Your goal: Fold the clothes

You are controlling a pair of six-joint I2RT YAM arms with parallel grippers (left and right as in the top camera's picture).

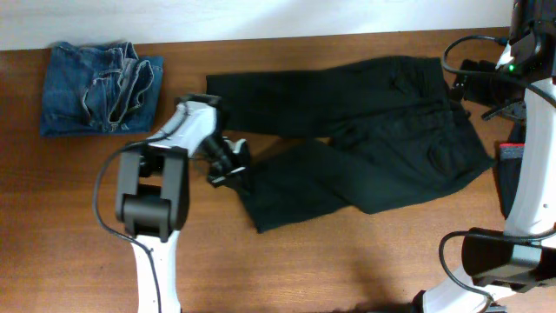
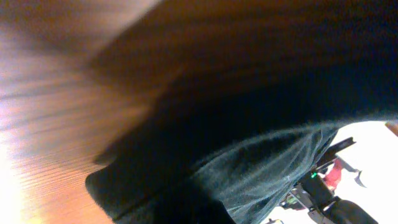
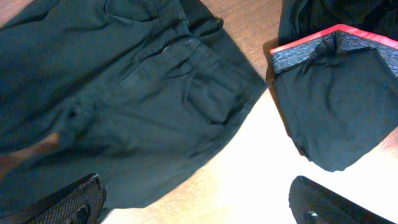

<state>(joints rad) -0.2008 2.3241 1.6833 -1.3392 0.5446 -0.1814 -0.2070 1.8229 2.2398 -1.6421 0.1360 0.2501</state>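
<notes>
black trousers (image 1: 373, 130) spread out; left fingers (image 1: 230, 165) pinch the near leg's hem, right fingers (image 3: 74, 199) wide. next, probably: pull hem away from waist to straighten the leg.

A brown, wood-grained counter (image 1: 347, 261) takes up nearly everything I can see. Past the counter's far edge runs a pale white strip (image 1: 261, 17); wall or floor, I can't tell.

left arm (image 1: 152, 196): up from near edge, elbow bent, wrist toward table (image 1: 347, 261) middle | left gripper (image 1: 231, 169): clamped on black trousers (image 1: 365, 130) leg end | right arm (image 1: 530, 174): along right edge | right gripper (image 3: 196, 186): jaws spread wide, far right corner
</notes>
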